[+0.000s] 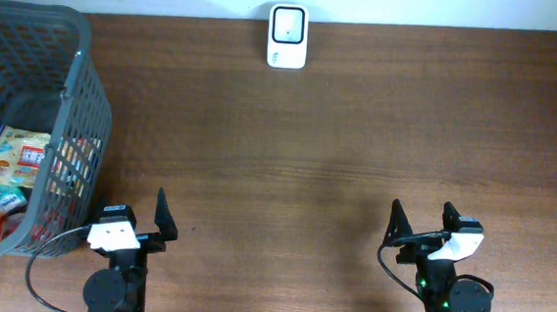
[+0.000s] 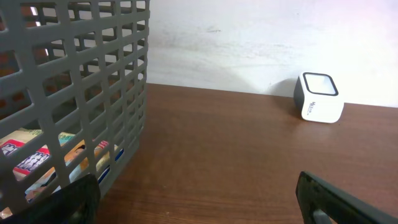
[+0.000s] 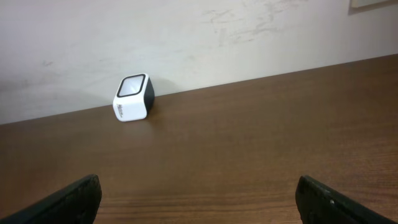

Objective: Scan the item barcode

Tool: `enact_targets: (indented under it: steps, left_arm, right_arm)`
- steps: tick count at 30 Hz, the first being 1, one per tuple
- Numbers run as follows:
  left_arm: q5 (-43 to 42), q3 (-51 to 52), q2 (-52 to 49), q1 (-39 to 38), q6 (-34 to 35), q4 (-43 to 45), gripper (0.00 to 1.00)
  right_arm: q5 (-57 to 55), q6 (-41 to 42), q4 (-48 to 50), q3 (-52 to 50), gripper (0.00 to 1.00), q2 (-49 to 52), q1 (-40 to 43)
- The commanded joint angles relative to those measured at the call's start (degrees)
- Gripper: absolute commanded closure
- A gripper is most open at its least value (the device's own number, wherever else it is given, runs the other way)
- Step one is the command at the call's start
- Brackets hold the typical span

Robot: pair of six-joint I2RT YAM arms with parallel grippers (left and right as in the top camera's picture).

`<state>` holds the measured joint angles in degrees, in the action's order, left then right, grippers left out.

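Spreading across nearly everything I can see is the dark brown wooden table (image 1: 310,129). At its left side stands the tall grey plastic mesh basket (image 1: 79,83). Both arms sit at the near edge. The left gripper (image 1: 135,213) is just beside the basket wall and the right gripper (image 1: 421,223) is well apart from it. Each has its jaws spread wide and holds nothing. The small white cube-shaped barcode scanner (image 1: 289,24) sits at the far edge, against the pale wall. The colourful snack packets (image 1: 18,157), the items to scan, lie overlapping on the basket floor.

I'd worry about the left arm snagging the mesh or rim on its way in, being so close. A flat, slick packet could also slip, or come up with its barcode turned away.

Only from overhead do I see the packets from the top. The left wrist glimpses them through the mesh, and the right wrist shows the scanner but no basket.
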<state>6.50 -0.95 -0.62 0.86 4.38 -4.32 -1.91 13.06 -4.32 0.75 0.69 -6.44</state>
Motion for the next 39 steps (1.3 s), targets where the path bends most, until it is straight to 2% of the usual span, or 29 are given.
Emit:
enact_targets:
  steps: [1,32,34,37,38,39]
  left_arm:
    - [0.9,0.4,0.3,-0.2,0.8,0.3,0.01]
    - [0.9,0.4,0.3,-0.2,0.7,0.3,0.01]
    - [4.7,0.4,0.3,-0.2,-6.2,0.6,0.01]
    - [4.7,0.4,0.3,-0.2,-7.3,0.6,0.01]
    - [3.6,0.4,0.3,-0.2,-7.2,0.6,0.01]
    - [-2.3,0.4,0.3,-0.3,-7.1,0.8,0.01]
  right_arm:
    - [-0.1,-0.1,-0.2,-0.4,0.02,-0.4,-0.3]
    - [-0.1,-0.1,-0.2,-0.4,0.02,-0.4,-0.3]
    - [-0.1,-0.1,-0.2,-0.4,0.01,-0.4,-0.3]
    - [-0.1,-0.1,-0.2,-0.4,0.02,-0.4,-0.3]
    - [-0.1,-0.1,-0.2,-0.4,0.02,-0.4,-0.3]
    - [-0.1,-0.1,-0.2,-0.4,0.02,-0.4,-0.3]
